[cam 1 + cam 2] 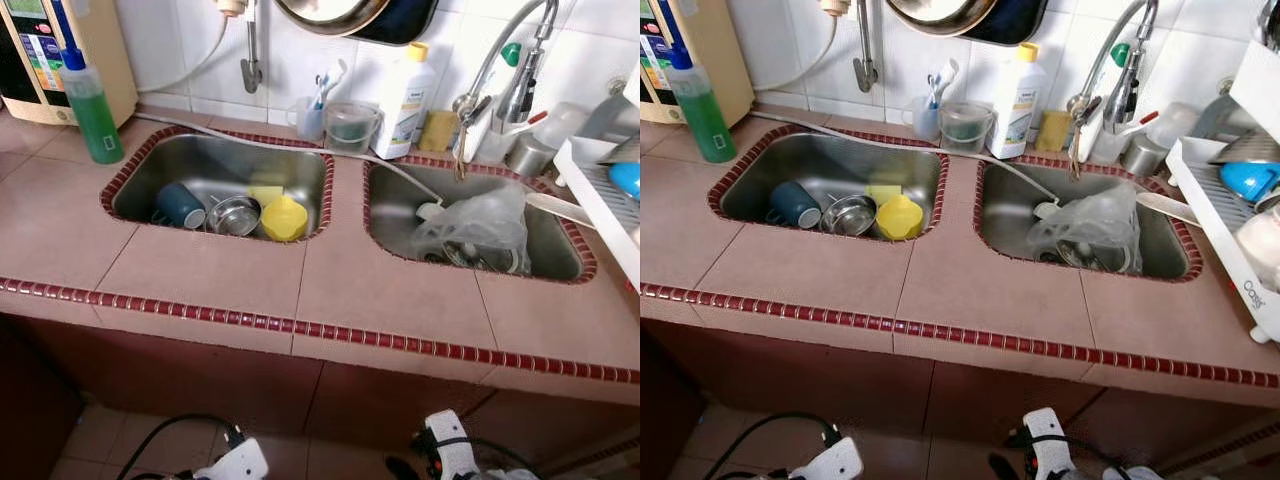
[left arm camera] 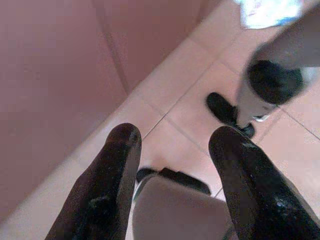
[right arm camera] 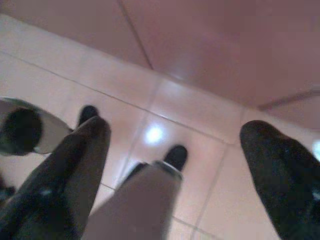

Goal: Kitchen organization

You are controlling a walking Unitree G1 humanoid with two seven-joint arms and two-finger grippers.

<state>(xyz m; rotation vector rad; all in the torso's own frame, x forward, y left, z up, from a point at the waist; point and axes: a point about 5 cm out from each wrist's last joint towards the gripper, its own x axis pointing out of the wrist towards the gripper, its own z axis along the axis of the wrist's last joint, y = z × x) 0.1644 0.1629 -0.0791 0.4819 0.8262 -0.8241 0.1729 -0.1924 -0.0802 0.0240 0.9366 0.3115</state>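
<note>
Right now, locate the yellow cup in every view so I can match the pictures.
Left eye view: yellow cup lies in the left sink's front right corner, beside a steel bowl.
Right eye view: same corner, at, slightly further left in the picture.
Left wrist view: floor tiles and cabinet front, no cup.
Right wrist view: floor tiles, no cup.
Shared landmark: the blue mug in that sink.

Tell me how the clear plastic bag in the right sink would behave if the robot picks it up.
The bag looks thin and crumpled, so it would probably be floppy and sag around the fingers. It seems light by itself, but it lies over dishes in the sink, so it may snag or drag them. If it is wet, it could also be slippery.
</note>
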